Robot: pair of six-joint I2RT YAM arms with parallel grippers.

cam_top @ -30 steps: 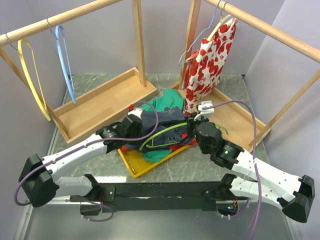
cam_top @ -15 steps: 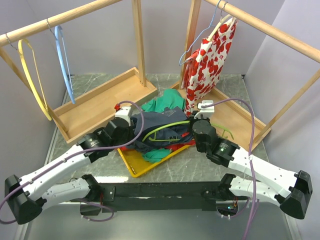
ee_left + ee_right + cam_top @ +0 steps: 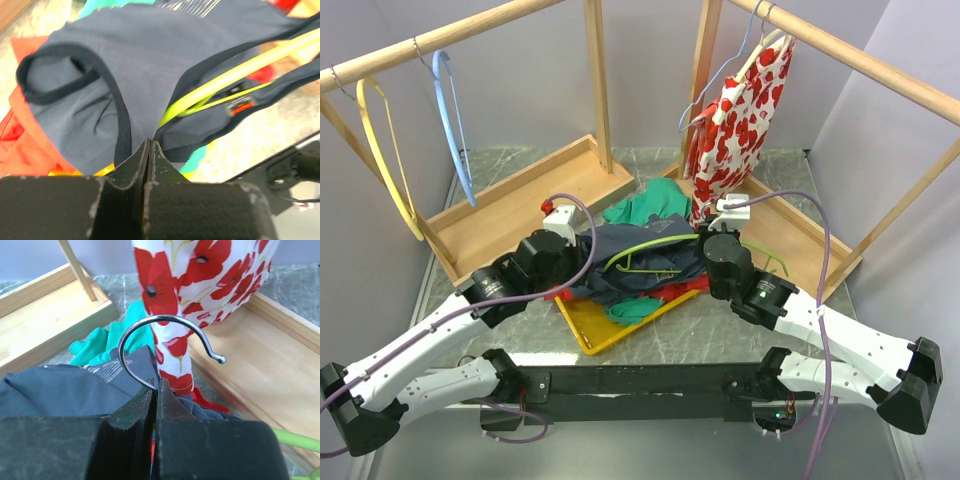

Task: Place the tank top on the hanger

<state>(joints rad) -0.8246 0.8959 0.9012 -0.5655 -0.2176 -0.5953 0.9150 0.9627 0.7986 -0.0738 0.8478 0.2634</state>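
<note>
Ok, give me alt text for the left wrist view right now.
The left fingers are pinched shut on the edge of the navy tank top, which fills the frame. The lime-green hanger emerges from under the fabric toward the upper right; a red garment lies beneath at left.

The left hand (image 3: 149,149) has risen, lifting the edge of the tank top (image 3: 620,265); the hanger (image 3: 655,245) now sits slightly farther away.
</note>
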